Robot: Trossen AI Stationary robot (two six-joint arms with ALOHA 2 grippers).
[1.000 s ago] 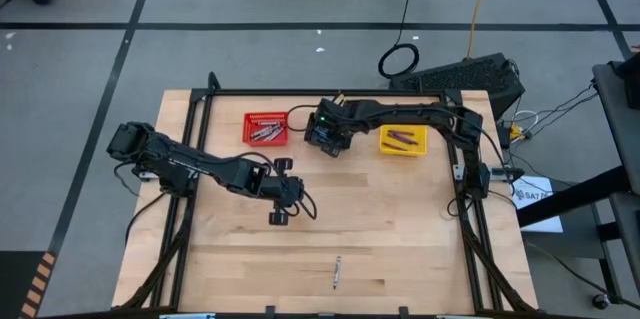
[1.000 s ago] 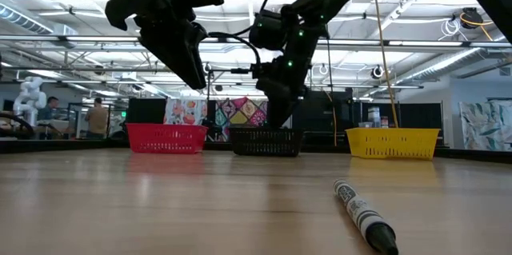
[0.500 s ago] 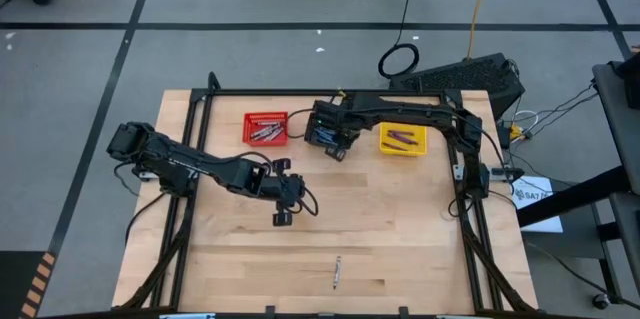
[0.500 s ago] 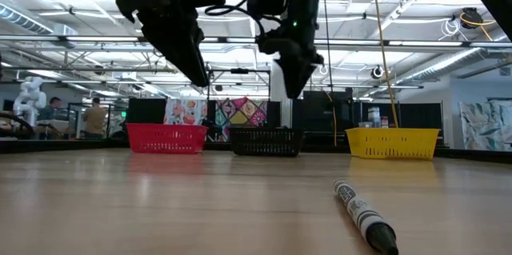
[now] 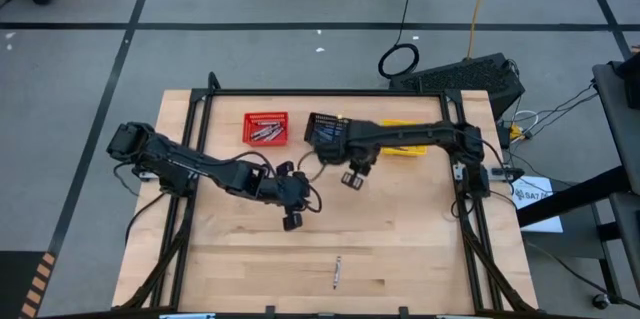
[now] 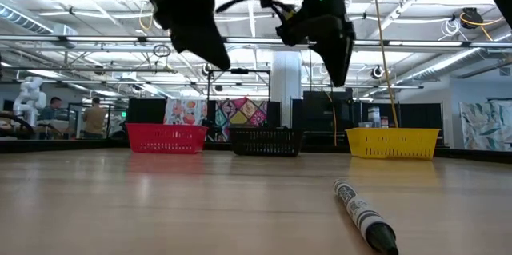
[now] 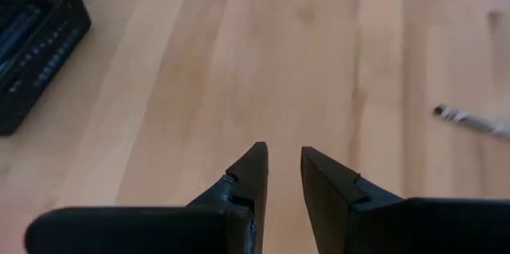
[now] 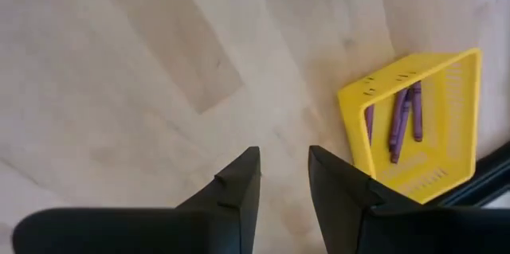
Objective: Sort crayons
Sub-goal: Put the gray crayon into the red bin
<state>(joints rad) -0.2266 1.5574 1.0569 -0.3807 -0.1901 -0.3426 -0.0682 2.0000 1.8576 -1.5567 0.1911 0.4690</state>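
Observation:
One grey crayon [image 5: 337, 272] lies flat on the wooden table near its front edge; it also shows in the low view [image 6: 364, 215] and the left wrist view [image 7: 470, 120]. My left gripper [image 5: 292, 221] hovers above the table's middle, short of the crayon, fingers [image 7: 283, 152] slightly apart and empty. My right gripper [image 5: 352, 179] hovers in front of the black basket [image 5: 325, 130], fingers [image 8: 284, 152] slightly apart and empty. Purple crayons [image 8: 402, 123] lie in the yellow basket [image 8: 446, 71]. Grey crayons lie in the red basket [image 5: 266, 128].
The three baskets stand in a row along the table's far side: red at left, black in the middle, yellow [image 5: 405, 139] at right, partly under my right arm. Bare wood lies between the baskets and the crayon. A dark frame runs along the table's edges.
My right gripper has risen from the black basket and gone toward the table's near edge and a little to the right. My left gripper has shifted a little toward the table's right. The crayon on the table has kept still.

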